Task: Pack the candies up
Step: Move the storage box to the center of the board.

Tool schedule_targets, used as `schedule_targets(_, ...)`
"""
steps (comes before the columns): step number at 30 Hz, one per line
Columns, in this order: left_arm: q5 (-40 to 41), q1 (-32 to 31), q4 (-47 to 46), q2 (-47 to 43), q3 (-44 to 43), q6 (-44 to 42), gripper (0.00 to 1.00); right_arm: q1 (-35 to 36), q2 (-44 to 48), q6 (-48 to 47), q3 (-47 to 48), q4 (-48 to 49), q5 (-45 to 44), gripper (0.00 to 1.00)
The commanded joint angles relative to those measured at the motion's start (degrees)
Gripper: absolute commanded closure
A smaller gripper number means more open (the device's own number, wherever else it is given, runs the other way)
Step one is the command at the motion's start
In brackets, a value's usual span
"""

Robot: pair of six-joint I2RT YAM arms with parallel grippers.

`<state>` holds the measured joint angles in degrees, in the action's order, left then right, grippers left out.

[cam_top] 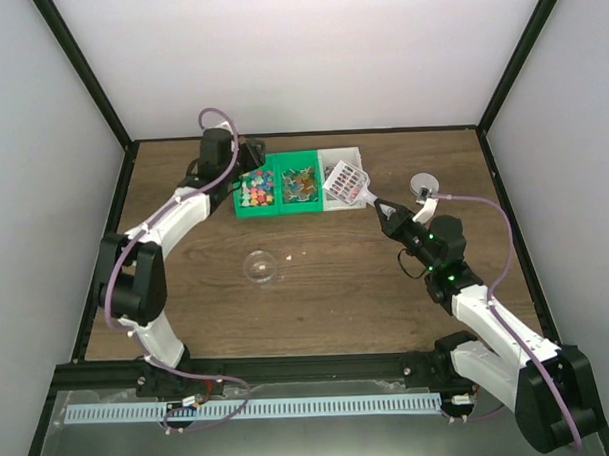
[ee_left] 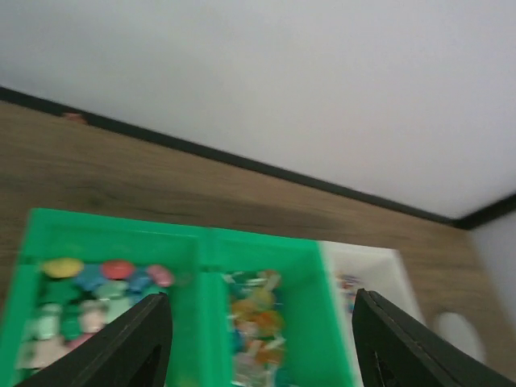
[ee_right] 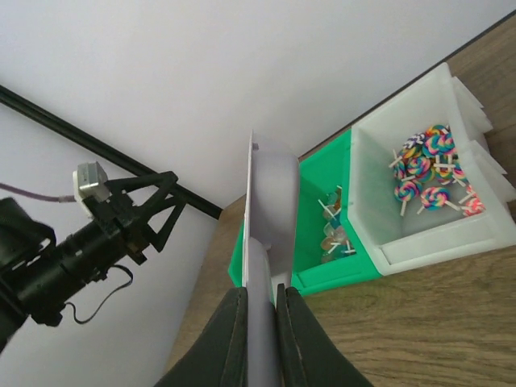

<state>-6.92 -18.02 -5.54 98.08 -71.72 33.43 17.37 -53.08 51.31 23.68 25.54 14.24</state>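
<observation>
Top external: right jaws clenched on scoop [cam_top: 345, 180], upper centre over white bin [cam_top: 340, 152], looks empty. Candies [cam_top: 255, 187] in leftmost green bin [cam_top: 254, 212]. Left jaws released, empty. Keep scoop level, go slow imo.

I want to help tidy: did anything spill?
Maybe: two tiny pale bits lie loose on the table, right of the clear round container, away from the green bins. Too small to call candy.
</observation>
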Motion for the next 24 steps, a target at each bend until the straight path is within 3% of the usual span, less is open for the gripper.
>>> schedule_targets(1,13.73,-0.02,20.97,7.61,-6.81,-7.88,0.37,-0.16,0.02,-1.39,1.54,-1.22,-1.22,0.99)
schedule_targets(4,15.81,-0.48,23.62,10.80,-9.14,-8.72,0.33,-0.21,-0.18,-1.73,1.33,-0.99,-0.18,0.99)
schedule_targets(16,22.34,-0.79,27.58,15.14,-12.79,-8.48,0.32,-0.18,-0.91,-1.90,0.47,-0.27,0.51,0.99)
schedule_targets(24,23.39,-0.78,29.91,20.76,-16.53,-8.88,0.42,-0.29,-2.02,-1.64,0.41,0.43,0.96,0.99)
